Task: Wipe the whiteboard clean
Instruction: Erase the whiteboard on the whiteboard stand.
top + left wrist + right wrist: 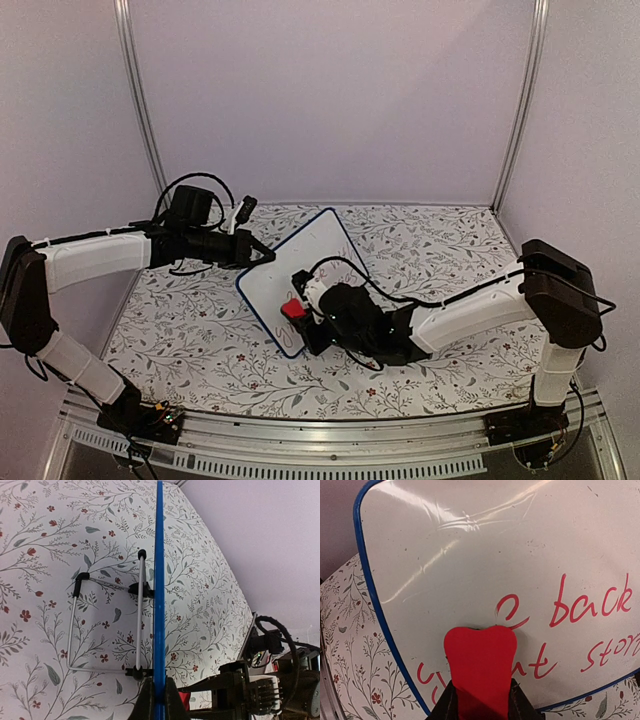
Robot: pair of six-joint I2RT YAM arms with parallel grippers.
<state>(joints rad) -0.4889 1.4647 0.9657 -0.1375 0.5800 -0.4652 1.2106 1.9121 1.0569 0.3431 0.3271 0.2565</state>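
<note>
We had our left gripper (pixel 262 254) stretched in from the side, pinching the blue rim of the one whiteboard (pixel 300 262), which leaned on the table (pixel 430 250). Our right gripper (pixel 299 311), elbow low, pinched the one red eraser (pixel 480 662) against its writing (pixel 592 605).

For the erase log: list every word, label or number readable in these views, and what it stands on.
"e back": red handwriting, upper line on the whiteboard, right wrist view.
"nt stor": lower line there; first word's middle hidden behind the red eraser, end cut off by the frame.
Top view: any writing on the board is too small to read.
Left wrist view: no text.
</note>
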